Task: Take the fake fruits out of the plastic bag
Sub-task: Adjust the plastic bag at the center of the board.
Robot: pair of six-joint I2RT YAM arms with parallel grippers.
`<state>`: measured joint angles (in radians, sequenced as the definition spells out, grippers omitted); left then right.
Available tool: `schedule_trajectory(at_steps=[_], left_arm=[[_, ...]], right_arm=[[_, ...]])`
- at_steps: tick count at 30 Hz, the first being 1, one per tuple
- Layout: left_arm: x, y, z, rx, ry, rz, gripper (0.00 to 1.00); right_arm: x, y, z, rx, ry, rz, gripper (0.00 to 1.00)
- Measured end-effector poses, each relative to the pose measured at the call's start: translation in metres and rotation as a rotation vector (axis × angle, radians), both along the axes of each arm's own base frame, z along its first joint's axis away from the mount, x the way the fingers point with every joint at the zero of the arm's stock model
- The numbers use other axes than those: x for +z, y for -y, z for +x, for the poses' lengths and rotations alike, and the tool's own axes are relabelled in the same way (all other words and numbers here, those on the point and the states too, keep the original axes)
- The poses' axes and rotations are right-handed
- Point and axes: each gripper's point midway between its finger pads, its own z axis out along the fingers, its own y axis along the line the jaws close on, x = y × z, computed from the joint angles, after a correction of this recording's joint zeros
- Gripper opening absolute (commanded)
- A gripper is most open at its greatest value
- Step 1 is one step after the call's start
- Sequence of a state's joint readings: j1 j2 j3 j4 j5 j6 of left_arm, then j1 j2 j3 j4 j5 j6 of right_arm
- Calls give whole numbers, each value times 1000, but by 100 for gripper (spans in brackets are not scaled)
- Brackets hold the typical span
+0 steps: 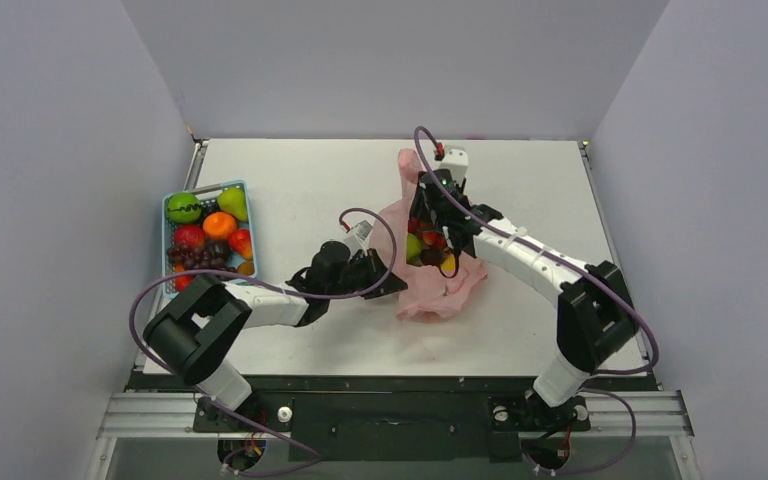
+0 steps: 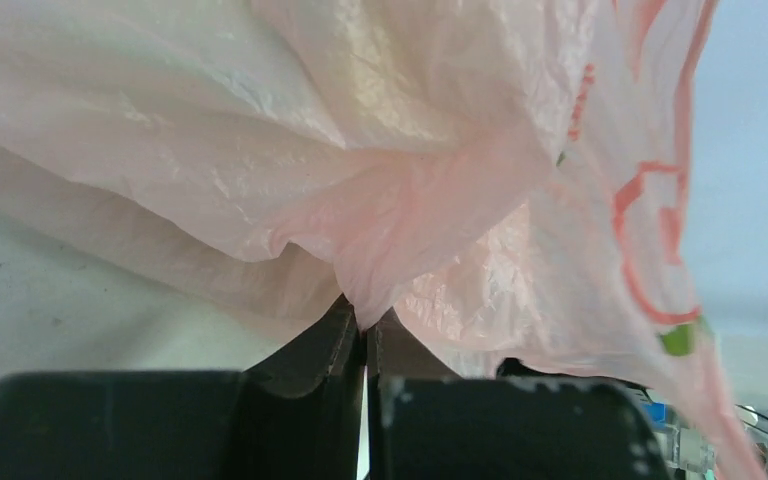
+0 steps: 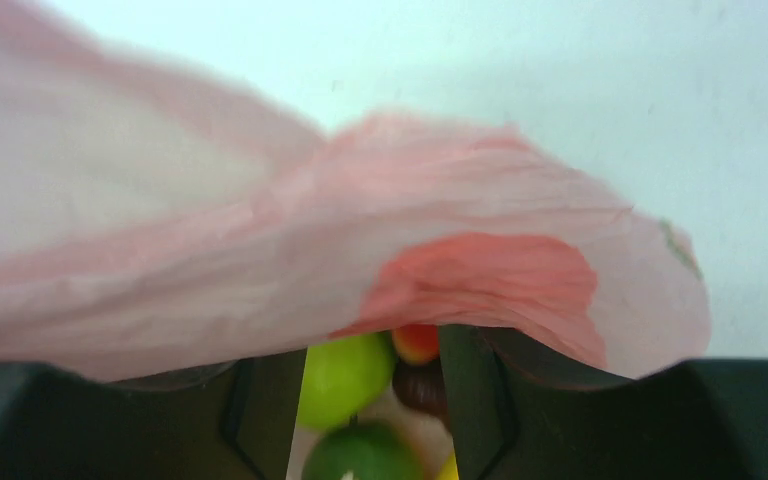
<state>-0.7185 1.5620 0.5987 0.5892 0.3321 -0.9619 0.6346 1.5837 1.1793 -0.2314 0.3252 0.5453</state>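
While left gripper [image 2: 365, 322] pinches plastic bag [image 2: 360, 150] fold, jaws closed, right gripper [image 3: 370, 352] holds nothing, jaws half parted under bag rim, fake fruits [image 3: 345, 380] just ahead.

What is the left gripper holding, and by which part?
The left gripper is shut on the plastic bag, pinching a fold of its thin film on the side toward that arm.

Top camera looks down from behind; 2 wrist cameras hug the plastic bag [image 1: 438, 292].
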Motion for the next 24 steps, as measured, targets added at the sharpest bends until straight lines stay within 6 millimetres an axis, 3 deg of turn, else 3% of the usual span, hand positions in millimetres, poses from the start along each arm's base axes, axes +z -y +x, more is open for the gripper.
schedule_trajectory(at_steps=[3,7,10,12,15,18,24], left_arm=[[-8,4,2,-7,-11,3,0],[-2,6,3,-1,10,-17,0],[4,1,3,18,29,-18,0],[8,0,4,26,39,-17,8],[15,1,7,27,55,-15,28],[22,2,10,31,69,-22,37],[28,-6,11,61,92,16,43]], right_arm=[[10,4,40,-56,46,-34,46],[13,13,89,-108,85,-106,49],[6,17,113,-107,85,-161,52],[-4,21,120,-91,54,-197,54],[-9,21,114,-48,-7,-213,60],[-3,18,96,-8,-53,-212,66],[24,19,9,104,-99,-139,69]])
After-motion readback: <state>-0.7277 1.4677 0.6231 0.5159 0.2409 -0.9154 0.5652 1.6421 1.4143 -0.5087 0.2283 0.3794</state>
